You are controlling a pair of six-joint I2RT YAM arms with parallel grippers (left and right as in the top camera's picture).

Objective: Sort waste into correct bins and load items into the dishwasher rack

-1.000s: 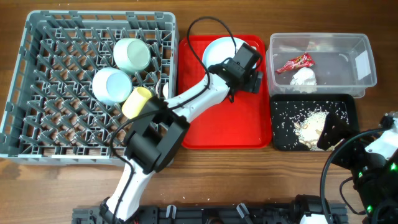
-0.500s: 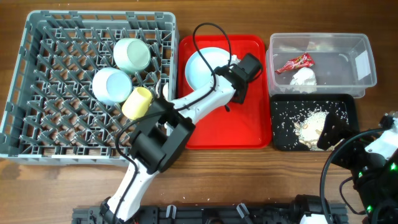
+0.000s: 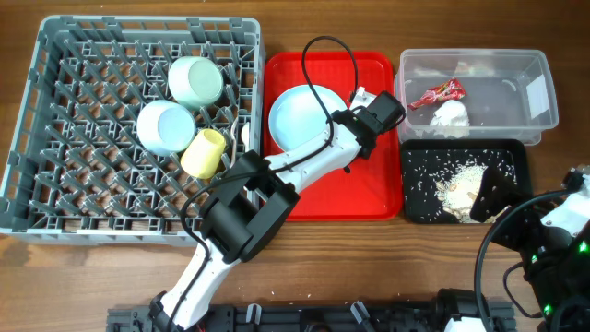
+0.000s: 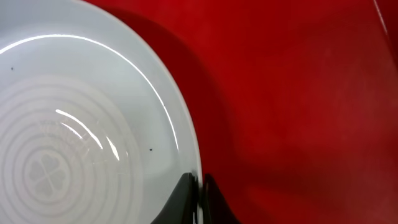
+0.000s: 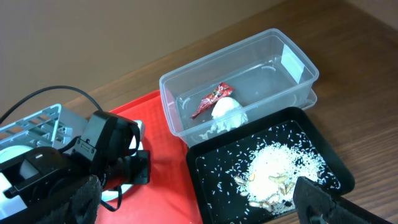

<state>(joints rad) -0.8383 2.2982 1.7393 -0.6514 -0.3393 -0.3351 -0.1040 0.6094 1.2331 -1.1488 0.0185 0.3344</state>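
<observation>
The light blue plate (image 3: pixel 302 118) lies on the flat red tray (image 3: pixel 369 189). My left gripper (image 3: pixel 348 123) is shut on the plate's right rim; in the left wrist view the black fingertips (image 4: pixel 186 202) pinch the plate (image 4: pixel 81 124) edge over the red tray (image 4: pixel 298 93). The grey dishwasher rack (image 3: pixel 55 138) holds a mint bowl (image 3: pixel 194 80), a pale blue bowl (image 3: pixel 165 125) and a yellow cup (image 3: pixel 205 152). The clear tub (image 5: pixel 273 62) holds a red wrapper (image 5: pixel 210 98) and a white tissue (image 5: pixel 227 110). Rice scraps (image 5: pixel 280 163) lie in the black tray (image 5: pixel 214 186). My right gripper (image 5: pixel 199 205) hangs open above it.
The left arm (image 3: pixel 277 171) stretches from the front edge across the rack's corner and the red tray. The right arm (image 3: pixel 553 231) sits at the front right, beside the black tray (image 3: pixel 516 157). The clear tub (image 3: pixel 530 115) stands behind that tray.
My left gripper has shut on the plate's rim. The plate has slid from the back of the red tray toward its middle, and the left wrist has moved toward the front edge.
</observation>
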